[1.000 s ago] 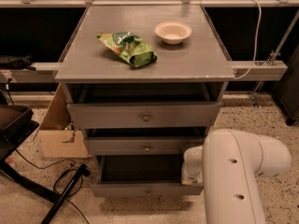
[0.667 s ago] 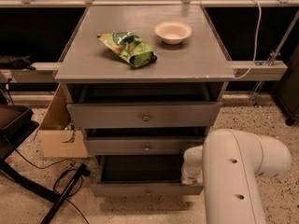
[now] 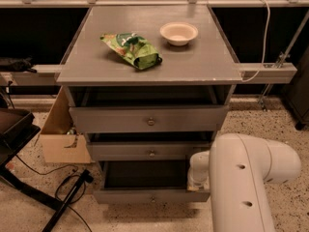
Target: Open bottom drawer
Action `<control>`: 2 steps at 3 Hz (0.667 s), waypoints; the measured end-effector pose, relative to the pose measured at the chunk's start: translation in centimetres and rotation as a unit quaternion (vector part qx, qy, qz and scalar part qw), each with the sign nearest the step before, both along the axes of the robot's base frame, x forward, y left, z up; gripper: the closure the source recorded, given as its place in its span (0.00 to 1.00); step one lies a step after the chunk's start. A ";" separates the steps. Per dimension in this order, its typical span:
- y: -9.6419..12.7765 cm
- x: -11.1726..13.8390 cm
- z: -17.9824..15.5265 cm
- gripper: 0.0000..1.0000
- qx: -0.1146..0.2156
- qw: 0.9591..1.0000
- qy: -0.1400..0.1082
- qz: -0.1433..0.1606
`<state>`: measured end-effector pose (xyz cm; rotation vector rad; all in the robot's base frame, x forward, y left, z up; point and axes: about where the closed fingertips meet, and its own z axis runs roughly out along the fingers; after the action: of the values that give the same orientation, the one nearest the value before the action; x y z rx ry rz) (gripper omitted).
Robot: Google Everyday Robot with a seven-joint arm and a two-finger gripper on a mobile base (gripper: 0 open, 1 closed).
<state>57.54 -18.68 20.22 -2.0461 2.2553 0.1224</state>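
Three grey drawers (image 3: 120, 120) are seen under a surface (image 3: 193, 62); the bottom drawer (image 3: 152, 196), lowest, is pulled open. The gripper (image 3: 194, 185) is set at its right end, mostly hidden; its grip cannot be told.

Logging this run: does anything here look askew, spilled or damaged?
Nothing spilled or damaged. The bottom drawer stands pulled out furthest, dark inside. The gripper is at its right end, mostly hidden by the arm.

The grey cabinet top (image 3: 193, 64) is carrying a crumpled green snack bag (image 3: 133, 50), lying left of centre; a pale bowl (image 3: 178, 33) is sitting upright to its right rear, apart; the gripper (image 3: 197, 175) is hanging low at the cabinet's right front.
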 end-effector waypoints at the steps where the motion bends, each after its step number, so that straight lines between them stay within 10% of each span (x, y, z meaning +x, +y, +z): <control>1: 0.0 0.0 0.0 0.05 0.000 1.000 0.000 0.000; 2: 0.0 0.0 0.0 0.00 0.000 1.000 0.000 0.000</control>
<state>57.54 -18.68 20.22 -2.0461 2.2553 0.1225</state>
